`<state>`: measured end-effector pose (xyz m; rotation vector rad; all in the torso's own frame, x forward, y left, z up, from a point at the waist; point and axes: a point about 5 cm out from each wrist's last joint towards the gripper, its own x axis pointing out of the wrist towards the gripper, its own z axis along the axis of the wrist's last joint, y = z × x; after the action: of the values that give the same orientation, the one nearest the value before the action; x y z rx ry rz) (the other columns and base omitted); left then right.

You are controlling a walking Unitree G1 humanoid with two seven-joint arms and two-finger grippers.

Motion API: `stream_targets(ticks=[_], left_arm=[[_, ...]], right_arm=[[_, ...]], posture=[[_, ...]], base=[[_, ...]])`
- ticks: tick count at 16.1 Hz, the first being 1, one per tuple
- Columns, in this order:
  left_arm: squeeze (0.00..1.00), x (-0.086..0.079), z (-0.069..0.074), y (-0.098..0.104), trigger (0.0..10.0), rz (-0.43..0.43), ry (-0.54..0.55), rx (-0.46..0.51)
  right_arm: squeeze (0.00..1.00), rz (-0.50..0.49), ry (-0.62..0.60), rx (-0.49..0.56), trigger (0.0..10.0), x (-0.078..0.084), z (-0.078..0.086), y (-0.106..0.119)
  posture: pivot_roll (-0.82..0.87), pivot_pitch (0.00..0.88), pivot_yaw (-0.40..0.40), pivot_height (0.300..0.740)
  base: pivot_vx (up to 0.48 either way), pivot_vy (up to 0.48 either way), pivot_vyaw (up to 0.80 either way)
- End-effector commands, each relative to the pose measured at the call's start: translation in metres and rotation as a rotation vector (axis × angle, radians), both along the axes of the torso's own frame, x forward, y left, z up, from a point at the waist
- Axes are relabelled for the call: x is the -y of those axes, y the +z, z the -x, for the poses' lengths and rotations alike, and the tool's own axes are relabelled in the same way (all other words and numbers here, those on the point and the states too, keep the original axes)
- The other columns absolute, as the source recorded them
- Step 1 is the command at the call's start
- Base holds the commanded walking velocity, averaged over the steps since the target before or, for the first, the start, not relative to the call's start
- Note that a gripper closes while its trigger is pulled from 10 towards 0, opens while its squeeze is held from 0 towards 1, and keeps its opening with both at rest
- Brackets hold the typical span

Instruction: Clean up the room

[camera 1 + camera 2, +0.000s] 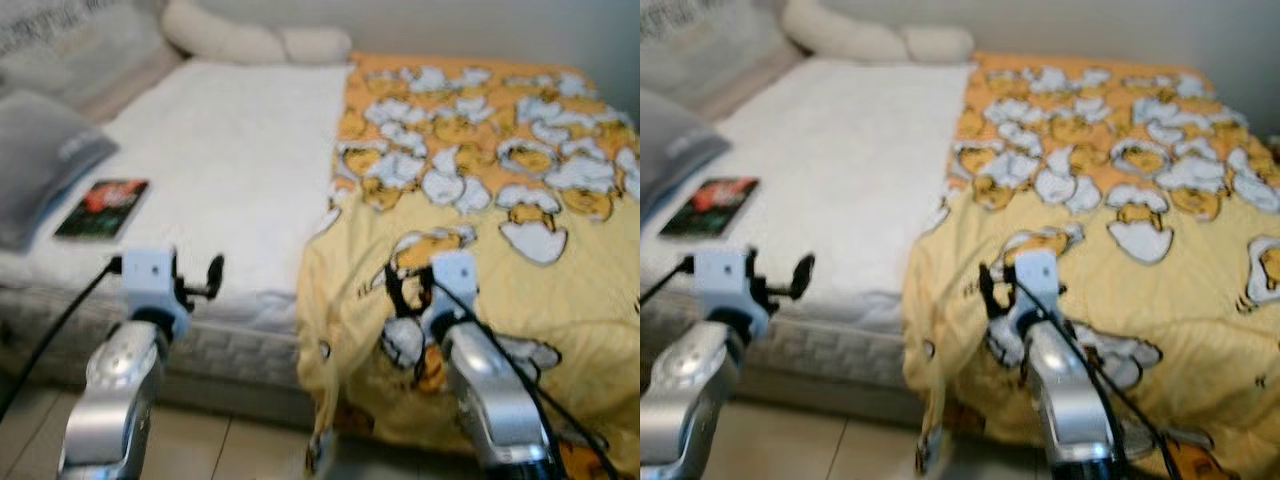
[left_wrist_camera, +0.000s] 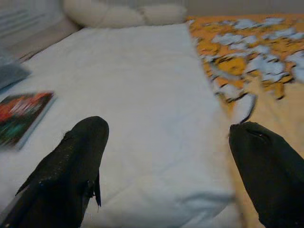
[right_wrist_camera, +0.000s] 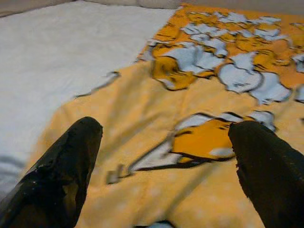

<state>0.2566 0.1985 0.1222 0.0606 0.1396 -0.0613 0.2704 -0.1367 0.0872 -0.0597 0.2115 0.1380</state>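
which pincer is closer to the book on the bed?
Left. The left pincer hovers at the white mattress edge, just short of the book. The right pincer is over the yellow blanket, farther away.

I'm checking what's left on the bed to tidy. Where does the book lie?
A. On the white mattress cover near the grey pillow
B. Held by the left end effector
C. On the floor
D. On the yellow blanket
A: the book lies flat on the white mattress cover, beside the grey pillow.
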Motion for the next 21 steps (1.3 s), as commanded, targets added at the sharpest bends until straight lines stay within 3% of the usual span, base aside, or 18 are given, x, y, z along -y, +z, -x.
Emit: stream_targets(ticks=[1, 3, 5, 7, 8, 9, 10, 12, 14, 18, 21], left_arm=[[1.00, 0.005, -0.002, -0.001, 10.0, 0.002, -0.022, -0.002], [1.00, 0.012, -0.009, -0.005, 10.0, -0.037, -0.107, -0.042], [0.82, 0.021, -0.017, -0.014, 10.0, -0.072, -0.215, -0.089], [0.78, 0.027, -0.027, -0.020, 10.0, -0.093, -0.264, -0.130], [0.54, 0.031, -0.033, -0.021, 10.0, -0.086, -0.286, -0.144], [0.38, 0.033, -0.035, -0.022, 10.0, -0.075, -0.297, -0.152], [0.00, 0.039, -0.042, -0.025, 10.0, -0.070, -0.326, -0.169], [0.00, 0.048, -0.049, -0.032, 10.0, -0.091, -0.398, -0.214], [0.00, 0.049, -0.050, -0.030, 10.0, -0.058, -0.416, -0.196], [0.00, 0.036, -0.040, -0.013, 10.0, -0.029, -0.293, -0.072], [0.00, 0.025, -0.026, -0.004, 10.0, -0.045, -0.233, -0.021]], right_arm=[[0.00, -0.007, -0.020, -0.021, 10.0, 0.008, 0.000, -0.002], [0.00, -0.029, 0.009, -0.040, 10.0, 0.006, -0.003, -0.001], [0.00, 0.003, 0.039, -0.065, 10.0, 0.006, -0.006, 0.000], [0.00, 0.029, 0.056, -0.102, 10.0, 0.010, -0.006, -0.001], [0.00, 0.046, 0.065, -0.119, 10.0, 0.013, -0.006, -0.001], [0.00, 0.051, 0.070, -0.127, 10.0, 0.014, -0.006, -0.002], [0.00, 0.069, 0.082, -0.151, 10.0, 0.018, -0.004, -0.002], [0.00, 0.071, 0.091, -0.166, 10.0, 0.023, -0.001, 0.002], [0.00, 0.056, 0.096, -0.159, 10.0, 0.022, 0.004, 0.005], [0.00, -0.050, -0.003, -0.146, 10.0, 0.017, 0.011, 0.000], [0.00, -0.057, 0.013, -0.147, 10.0, 0.012, 0.012, -0.004]], posture=[[-0.01, 0.000, 0.029, 0.740], [-0.01, 0.000, 0.016, 0.740], [-0.02, 0.000, 0.012, 0.740], [-0.03, 0.000, 0.012, 0.740], [-0.05, 0.000, 0.017, 0.740], [-0.05, 0.000, 0.017, 0.740], [-0.05, 0.000, 0.019, 0.740], [-0.07, 0.000, 0.035, 0.740], [-0.09, 0.000, 0.065, 0.740], [-0.07, 0.000, 0.067, 0.740], [-0.04, 0.000, 0.045, 0.740]], base=[[0.322, 0.000, 0.00], [0.000, 0.000, 0.00], [0.000, 0.000, 0.00], [0.000, 0.000, 0.00], [0.000, 0.000, 0.00], [0.000, 0.000, 0.00], [0.000, 0.000, 0.00], [0.000, 0.000, 0.00], [0.000, 0.000, 0.00], [0.000, 0.000, -0.15], [0.000, 0.462, -0.79]])
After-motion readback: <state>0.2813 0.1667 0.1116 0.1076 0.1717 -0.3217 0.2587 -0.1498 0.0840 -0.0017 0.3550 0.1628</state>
